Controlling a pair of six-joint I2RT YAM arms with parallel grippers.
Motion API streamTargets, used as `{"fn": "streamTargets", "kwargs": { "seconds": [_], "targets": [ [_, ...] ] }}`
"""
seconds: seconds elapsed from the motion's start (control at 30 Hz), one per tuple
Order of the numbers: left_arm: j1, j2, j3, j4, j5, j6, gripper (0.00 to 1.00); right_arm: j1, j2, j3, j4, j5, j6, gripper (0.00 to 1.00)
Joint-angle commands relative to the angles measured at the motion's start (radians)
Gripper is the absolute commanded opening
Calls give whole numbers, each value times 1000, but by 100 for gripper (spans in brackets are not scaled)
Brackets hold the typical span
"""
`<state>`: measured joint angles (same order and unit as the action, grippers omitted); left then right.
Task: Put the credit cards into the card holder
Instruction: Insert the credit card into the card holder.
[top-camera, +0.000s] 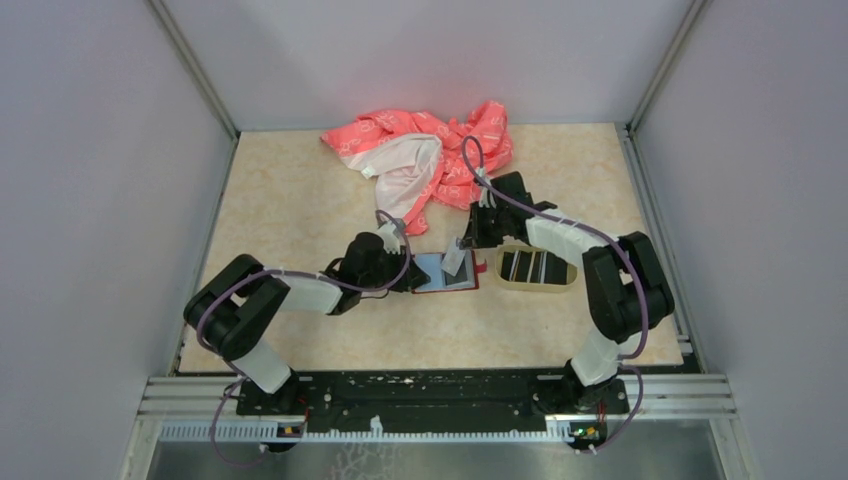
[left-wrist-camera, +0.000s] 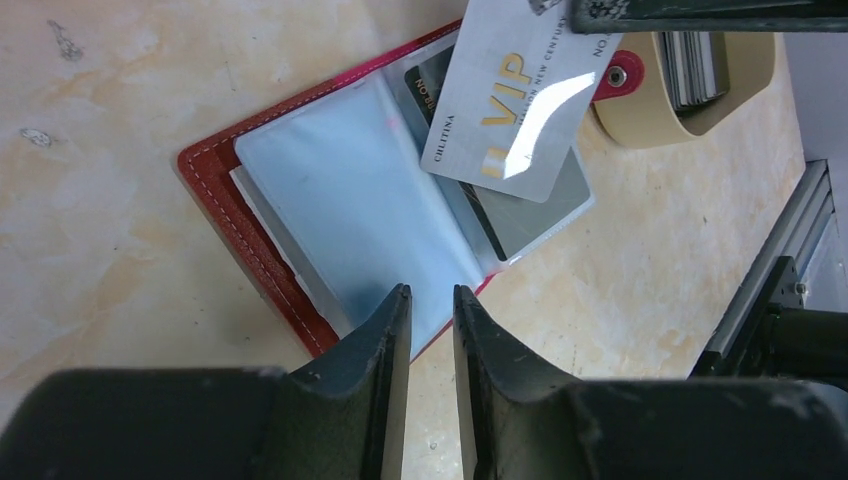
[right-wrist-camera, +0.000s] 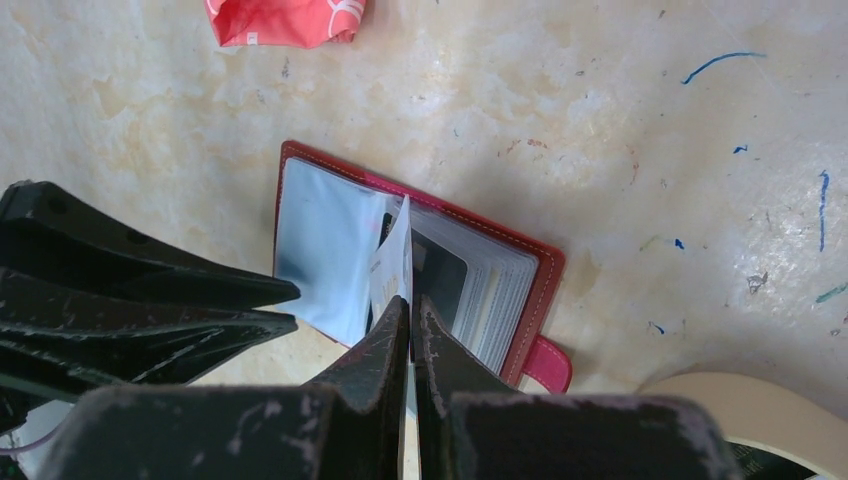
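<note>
The right end effector (right-wrist-camera: 410, 305) pinched a silver plastic VIP credit card (left-wrist-camera: 510, 100) above the open dark red leather card holder (left-wrist-camera: 215, 190), which lay on the tabletop (left-wrist-camera: 100, 250). The left end effector (left-wrist-camera: 432, 295) stood nearly closed at a clear sleeve (left-wrist-camera: 350, 210); whether it gripped was unclear. The insertion seemingly needed the card's edge squared to the pocket mouth, then a slow slide.
</note>
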<state>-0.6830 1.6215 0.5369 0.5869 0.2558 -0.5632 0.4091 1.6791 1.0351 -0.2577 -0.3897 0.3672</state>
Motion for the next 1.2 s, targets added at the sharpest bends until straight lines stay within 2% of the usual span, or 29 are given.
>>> {"fn": "streamTargets", "kwargs": {
  "seconds": [0.0, 0.13, 0.3, 1.17],
  "targets": [
    [-3, 39, 36, 27, 2, 15, 27, 15, -47, 29, -10, 43, -26, 0],
    [-3, 28, 12, 3, -62, 7, 19, 23, -28, 28, -12, 29, -23, 0],
    [-3, 26, -13, 6, -59, 2, 14, 27, 3, 30, -12, 22, -21, 0],
    [-3, 37, -35, 14, -60, 23, 11, 28, 111, 65, -64, -137, -94, 0]
  ]
}}
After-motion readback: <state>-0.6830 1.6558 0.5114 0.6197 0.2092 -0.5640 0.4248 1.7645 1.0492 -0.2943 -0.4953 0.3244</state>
